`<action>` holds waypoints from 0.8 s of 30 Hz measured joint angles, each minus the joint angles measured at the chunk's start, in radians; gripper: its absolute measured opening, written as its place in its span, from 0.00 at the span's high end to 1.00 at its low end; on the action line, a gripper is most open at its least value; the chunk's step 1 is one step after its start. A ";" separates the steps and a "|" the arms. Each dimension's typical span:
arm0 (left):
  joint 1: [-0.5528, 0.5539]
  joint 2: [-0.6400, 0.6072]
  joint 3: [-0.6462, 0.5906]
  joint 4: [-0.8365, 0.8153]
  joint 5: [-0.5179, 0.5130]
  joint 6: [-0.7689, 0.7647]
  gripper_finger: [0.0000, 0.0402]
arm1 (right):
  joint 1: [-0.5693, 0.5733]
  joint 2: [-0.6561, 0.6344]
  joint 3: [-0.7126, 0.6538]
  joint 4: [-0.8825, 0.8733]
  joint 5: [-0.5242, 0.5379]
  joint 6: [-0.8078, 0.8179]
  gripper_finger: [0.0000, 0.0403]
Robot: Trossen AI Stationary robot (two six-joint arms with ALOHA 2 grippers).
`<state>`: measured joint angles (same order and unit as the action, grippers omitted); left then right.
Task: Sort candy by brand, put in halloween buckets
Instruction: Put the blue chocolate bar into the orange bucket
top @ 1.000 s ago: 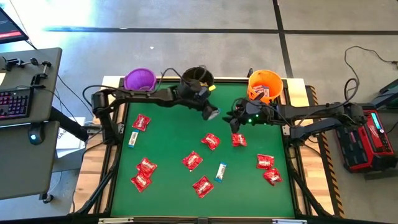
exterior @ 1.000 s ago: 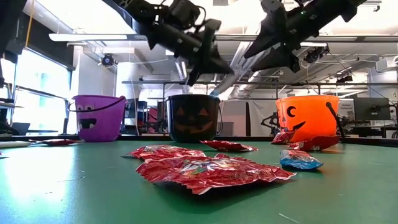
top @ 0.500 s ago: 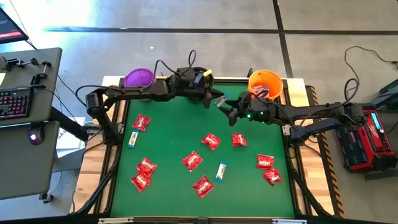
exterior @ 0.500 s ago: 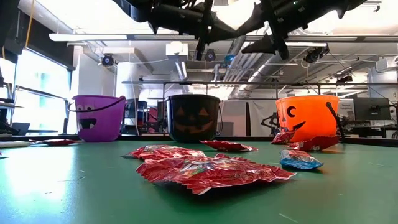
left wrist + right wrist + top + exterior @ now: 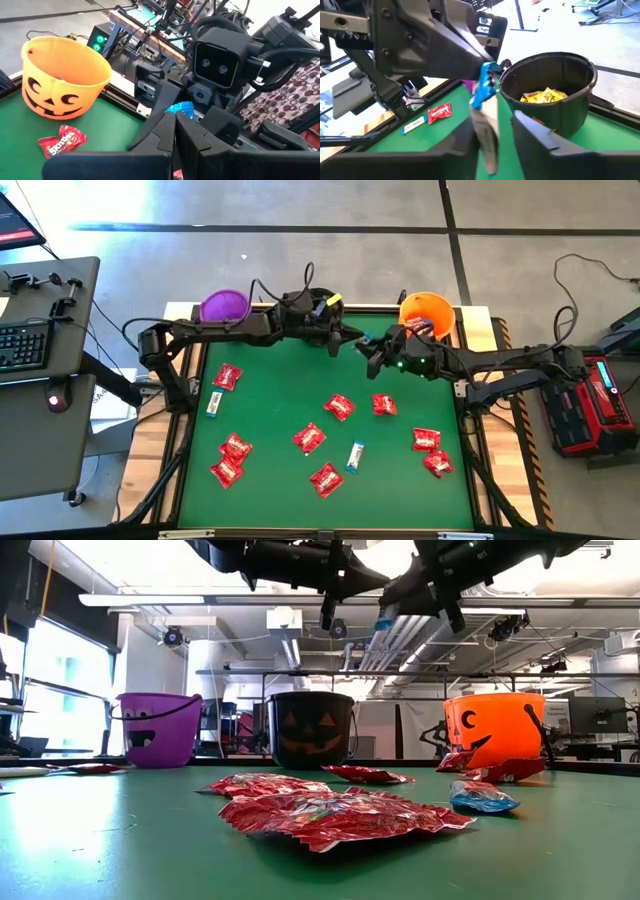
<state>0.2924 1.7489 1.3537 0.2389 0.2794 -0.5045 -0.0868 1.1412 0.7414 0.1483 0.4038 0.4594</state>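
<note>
My left gripper (image 5: 350, 340) is shut on a white-and-blue bar (image 5: 486, 107), high above the green mat between the black bucket (image 5: 318, 302) and the orange bucket (image 5: 427, 313). My right gripper (image 5: 367, 348) faces it, open. Its fingers (image 5: 530, 132) stand on either side of the bar's lower white part, and I cannot tell if they touch it. The purple bucket (image 5: 224, 307) stands at the far left. Yellow packets (image 5: 545, 95) lie in the black bucket. Several red packets (image 5: 309, 439) and two bars (image 5: 355, 455) lie on the mat. My left gripper pinches the bar between its two fingers at the blue end (image 5: 179, 107), which sticks out just past the fingertips. The fingers come roughly level from the table's left. The bar is lifted clear and hangs down below them (image 5: 489, 145).
The three buckets stand along the mat's far edge (image 5: 311, 727). The orange one holds red packets (image 5: 420, 328). A red packet (image 5: 62, 141) lies in front of it. Another bar (image 5: 214, 404) lies near the mat's left side. Bare mat (image 5: 280, 380) stretches below the grippers.
Both grippers have risen. My left gripper carried the bar up and toward the far right. My right gripper moved toward the far edge and to the left, and its fingers now stand around the hanging bar.
</note>
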 joint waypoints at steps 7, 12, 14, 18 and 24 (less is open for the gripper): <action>0.001 0.000 0.000 -0.001 -0.003 -0.018 1.00 | 0.006 0.000 0.000 0.006 -0.002 -0.029 0.98; 0.008 0.000 0.000 0.000 0.001 0.031 1.00 | 0.008 0.000 0.000 0.008 -0.004 -0.024 0.94; 0.009 0.000 0.000 -0.001 0.005 0.071 0.99 | 0.008 0.000 0.000 0.008 -0.011 -0.014 0.95; 0.018 -0.002 0.000 -0.001 0.006 0.106 0.92 | 0.007 0.000 0.000 0.006 -0.019 -0.012 0.98; 0.052 -0.002 0.000 -0.001 0.032 0.093 0.78 | -0.021 -0.018 0.000 -0.070 -0.031 0.029 0.97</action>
<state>0.3448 1.7473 1.3537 0.2379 0.3113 -0.4111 -0.1077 1.1235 0.7414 0.0787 0.3729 0.4884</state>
